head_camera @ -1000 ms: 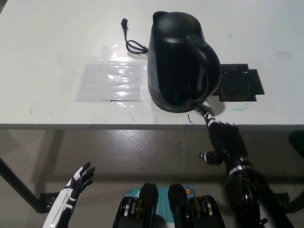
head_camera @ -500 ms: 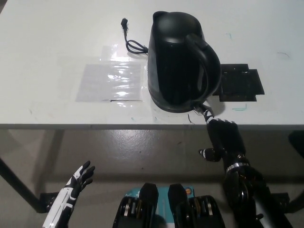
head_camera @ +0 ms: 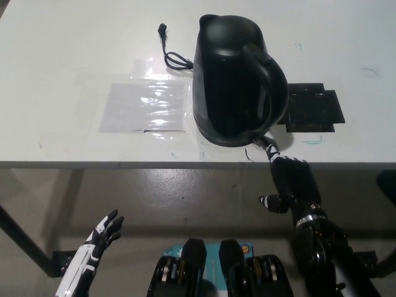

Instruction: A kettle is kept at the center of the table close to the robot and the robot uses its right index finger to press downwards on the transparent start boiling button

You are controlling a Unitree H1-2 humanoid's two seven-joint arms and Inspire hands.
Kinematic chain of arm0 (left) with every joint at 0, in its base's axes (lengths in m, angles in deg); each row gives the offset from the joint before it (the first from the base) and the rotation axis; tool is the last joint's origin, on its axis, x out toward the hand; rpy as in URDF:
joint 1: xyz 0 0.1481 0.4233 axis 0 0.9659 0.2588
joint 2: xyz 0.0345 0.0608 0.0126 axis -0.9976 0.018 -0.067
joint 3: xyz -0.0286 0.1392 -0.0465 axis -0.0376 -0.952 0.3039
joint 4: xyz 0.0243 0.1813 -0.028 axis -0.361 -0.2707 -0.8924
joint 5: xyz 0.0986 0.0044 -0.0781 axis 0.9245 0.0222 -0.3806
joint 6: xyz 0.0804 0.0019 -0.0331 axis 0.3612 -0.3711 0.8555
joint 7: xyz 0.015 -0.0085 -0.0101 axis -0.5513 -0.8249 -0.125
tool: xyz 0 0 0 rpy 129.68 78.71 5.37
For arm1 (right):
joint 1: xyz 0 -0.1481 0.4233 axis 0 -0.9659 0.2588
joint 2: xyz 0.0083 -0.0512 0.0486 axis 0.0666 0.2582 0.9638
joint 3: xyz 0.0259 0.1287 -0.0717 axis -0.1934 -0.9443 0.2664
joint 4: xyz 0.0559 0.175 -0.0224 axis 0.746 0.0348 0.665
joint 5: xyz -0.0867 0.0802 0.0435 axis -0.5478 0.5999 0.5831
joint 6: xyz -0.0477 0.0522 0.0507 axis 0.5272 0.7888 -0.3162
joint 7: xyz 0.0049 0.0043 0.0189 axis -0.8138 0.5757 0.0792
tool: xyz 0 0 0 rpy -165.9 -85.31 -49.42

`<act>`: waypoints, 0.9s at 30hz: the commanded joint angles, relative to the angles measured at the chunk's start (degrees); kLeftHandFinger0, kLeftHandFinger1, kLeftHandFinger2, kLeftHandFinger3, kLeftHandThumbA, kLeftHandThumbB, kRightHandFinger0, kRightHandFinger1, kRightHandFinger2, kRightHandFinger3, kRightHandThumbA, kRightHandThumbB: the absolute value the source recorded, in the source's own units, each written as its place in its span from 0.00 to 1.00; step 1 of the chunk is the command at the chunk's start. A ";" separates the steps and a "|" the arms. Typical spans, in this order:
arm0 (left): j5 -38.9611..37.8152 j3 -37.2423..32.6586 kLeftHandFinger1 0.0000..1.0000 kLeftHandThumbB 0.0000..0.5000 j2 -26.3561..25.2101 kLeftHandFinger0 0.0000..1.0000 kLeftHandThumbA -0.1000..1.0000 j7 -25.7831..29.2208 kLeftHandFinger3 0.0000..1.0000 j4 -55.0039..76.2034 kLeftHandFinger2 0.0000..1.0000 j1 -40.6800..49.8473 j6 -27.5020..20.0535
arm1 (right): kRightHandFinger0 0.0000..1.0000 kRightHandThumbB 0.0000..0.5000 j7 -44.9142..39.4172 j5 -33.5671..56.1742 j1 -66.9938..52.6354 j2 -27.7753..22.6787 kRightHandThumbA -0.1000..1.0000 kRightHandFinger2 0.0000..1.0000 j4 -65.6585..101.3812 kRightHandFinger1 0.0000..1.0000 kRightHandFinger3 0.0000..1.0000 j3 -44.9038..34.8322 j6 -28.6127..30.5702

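Head view only: we see the black kettle point(head_camera: 238, 80) upright on the white counter point(head_camera: 74, 62), near the counter's near edge and about center-right in frame, spout pointing far, handle toward the near right. Right robot hand point(head_camera: 291, 179) is up at the near edge of the counter, just near-right of the kettle base, one finger extended toward the foot of the handle with its tip at the kettle's lower edge; other fingers look curled in, thumb sticking out to the left. We can't tell whether the tip is actually touching the start button point(head_camera: 257, 143); that spot is dark and small, the button itself barely resolves. Left robot hand point(head_camera: 104, 234) is held at the lower left, at about counter level in front of the near edge, fingers spread and holding nothing. Behind the kettle to the left, the black power cord point(head_camera: 170, 52) lies coiled on the counter, plug end lying loose on the counter. Left of the kettle sits a clear plastic sheet point(head_camera: 145, 105), flat, just beside the base. Right of the kettle, partly hidden by the handle, is a flat black mat point(head_camera: 315, 110).
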 commanded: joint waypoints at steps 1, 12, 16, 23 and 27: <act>0.44 0.17 1.00 0.76 -0.96 1.00 1.00 -0.74 1.00 1.42 1.00 -0.43 -1.27 | 0.00 0.44 1.89 1.53 -1.07 -0.83 1.00 0.00 6.73 0.00 1.00 -0.40 2.25; 0.81 0.36 1.00 0.77 -1.04 1.00 1.00 -0.45 1.00 1.15 1.00 -0.38 -1.42 | 1.00 0.49 0.65 7.10 -11.45 -2.18 1.00 1.00 34.22 1.00 1.00 -2.64 6.85; 0.43 0.31 1.00 0.73 -1.08 1.00 1.00 -0.70 1.00 0.89 1.00 -0.42 -2.08 | 1.00 0.47 0.71 7.90 -14.35 -2.59 1.00 1.00 41.09 1.00 1.00 -2.56 8.46; -0.39 0.43 1.00 0.77 -0.78 1.00 1.00 -0.73 1.00 1.15 1.00 -0.66 -1.72 | 1.00 0.45 2.11 16.02 -20.30 -4.71 1.00 1.00 48.01 1.00 1.00 -3.44 16.35; -0.61 0.50 1.00 0.79 -0.77 1.00 1.00 -0.74 1.00 1.38 1.00 -1.00 -0.83 | 1.00 0.47 6.65 19.23 -23.97 -4.92 1.00 1.00 47.44 1.00 1.00 -5.33 23.27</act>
